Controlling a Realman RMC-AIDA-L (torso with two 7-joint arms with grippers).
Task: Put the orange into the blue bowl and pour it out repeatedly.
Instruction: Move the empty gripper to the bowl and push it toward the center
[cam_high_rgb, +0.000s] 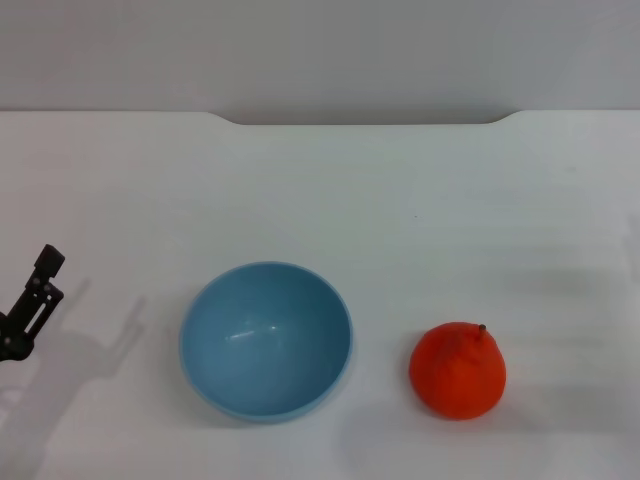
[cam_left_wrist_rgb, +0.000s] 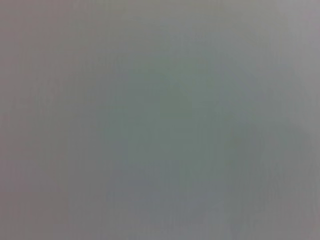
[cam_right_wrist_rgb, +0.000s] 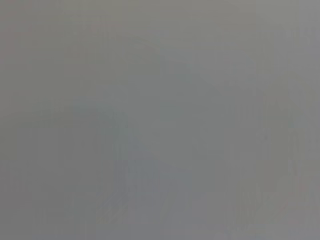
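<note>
The light-blue bowl (cam_high_rgb: 266, 340) stands upright on the white table, near its front and a little left of centre, with nothing inside. The orange (cam_high_rgb: 458, 369) rests on the table to the bowl's right, apart from it, its small dark stem pointing up. At the far left edge of the head view my left gripper (cam_high_rgb: 34, 295) shows as a black finger piece above the table, well left of the bowl and touching nothing. My right gripper is out of view. Both wrist views show only a plain grey blur.
The white table (cam_high_rgb: 400, 220) runs back to a grey wall, with a shallow notch in its far edge (cam_high_rgb: 365, 120). Soft shadows lie on the surface at the left near my left arm.
</note>
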